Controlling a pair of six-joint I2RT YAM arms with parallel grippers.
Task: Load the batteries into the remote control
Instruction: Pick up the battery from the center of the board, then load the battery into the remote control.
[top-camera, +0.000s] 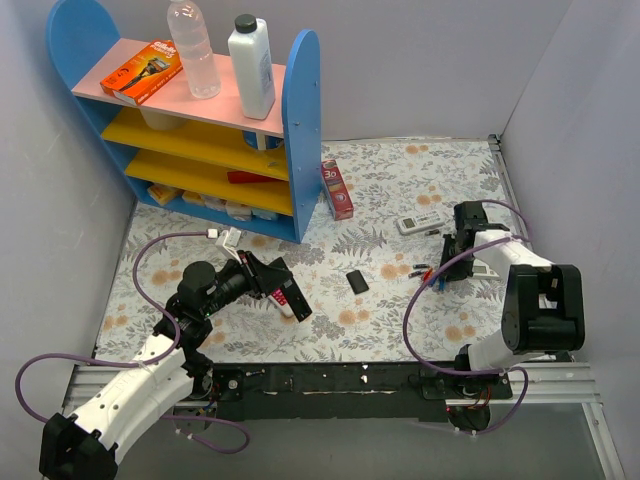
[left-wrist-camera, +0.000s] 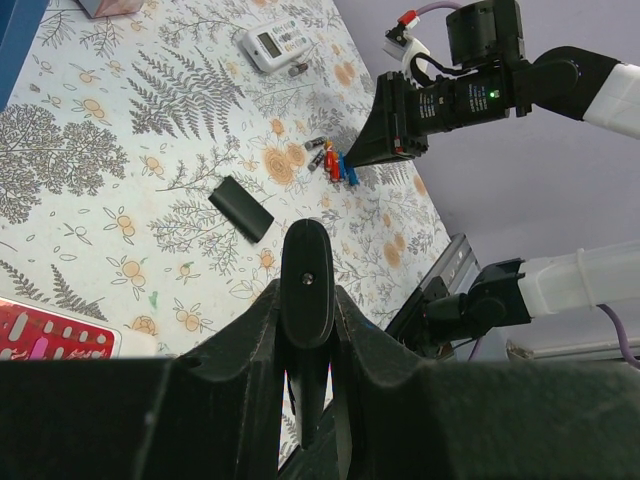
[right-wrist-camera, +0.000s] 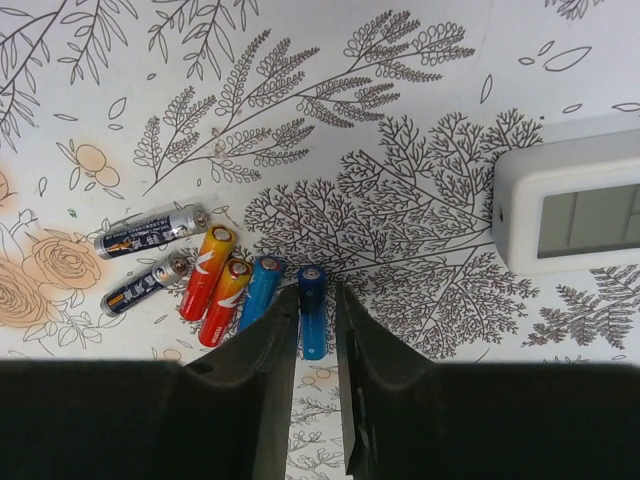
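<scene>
Left hand (left-wrist-camera: 306, 305): pinched shut on the remote control (left-wrist-camera: 305, 265); you see its slim black end standing between the fingers.
Right hand (right-wrist-camera: 317, 292): low over the tabletop (right-wrist-camera: 420, 120), fingers a sliver apart, straddling one blue battery (right-wrist-camera: 312, 325).
Batteries (right-wrist-camera: 215, 285): the other five lie in a row just beside that hand's fingertips.
White remote (right-wrist-camera: 570, 215): near the hand's opposite side.
</scene>
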